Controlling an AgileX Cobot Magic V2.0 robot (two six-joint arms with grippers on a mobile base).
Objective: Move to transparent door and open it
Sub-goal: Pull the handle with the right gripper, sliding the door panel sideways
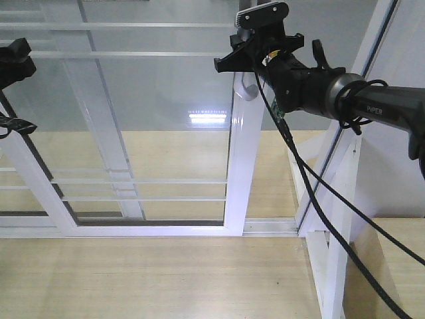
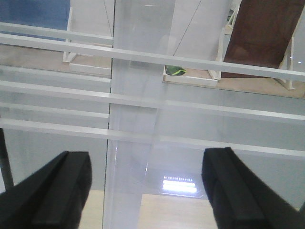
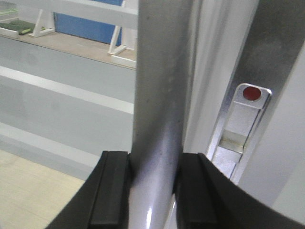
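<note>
The transparent door [image 1: 159,133] is a clear glass panel in a glossy white frame, with thin white bars [image 1: 133,181] across it. Its right stile [image 1: 242,173] carries a curved silver-grey handle [image 1: 249,88]. My right gripper [image 1: 244,61] is shut on that handle. In the right wrist view both black pads [image 3: 112,191] press against the grey handle [image 3: 157,95], and the gripper [image 3: 152,191] sits around it. My left gripper [image 2: 147,191] stands open facing the glass [image 2: 143,143], with nothing between its fingers [image 2: 57,191]. It shows at the left edge of the front view [image 1: 10,93].
A slanted white support post [image 1: 345,153] rises right of the stile, with a strip of wooden floor [image 1: 279,173] between them. A metal latch with a red dot [image 3: 245,119] sits beside the handle. Black cables [image 1: 312,193] hang from my right arm. The bottom track [image 1: 133,230] runs along the floor.
</note>
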